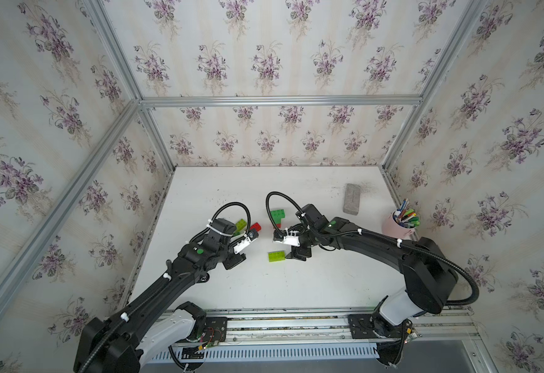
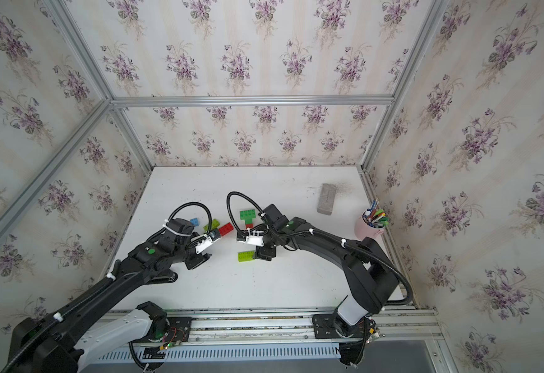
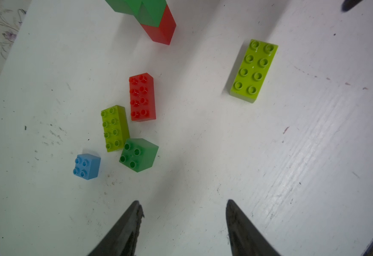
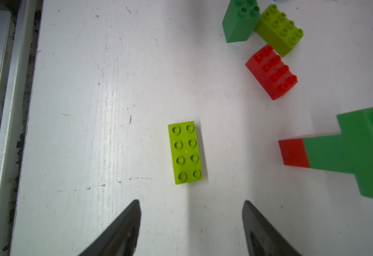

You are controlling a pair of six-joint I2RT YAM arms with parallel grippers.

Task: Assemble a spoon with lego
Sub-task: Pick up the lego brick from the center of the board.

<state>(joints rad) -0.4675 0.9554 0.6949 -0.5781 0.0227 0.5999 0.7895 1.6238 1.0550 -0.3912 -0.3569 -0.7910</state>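
The part-built spoon (image 1: 277, 215), a wide green head on a green and red stem, lay on the tabletop (image 1: 296, 284), with a lone lime brick (image 1: 276, 256) at its 6 o'clock. The right hand (image 4: 191, 221), partly open and empty, sat at that brick's 3 o'clock, fingertips just short of it. The left hand (image 3: 183, 221), likewise parted and empty, hung at the spoon's 8 o'clock. Both wrist views showed the green square brick (image 3: 138, 155), which the left arm mostly hid in both top views.
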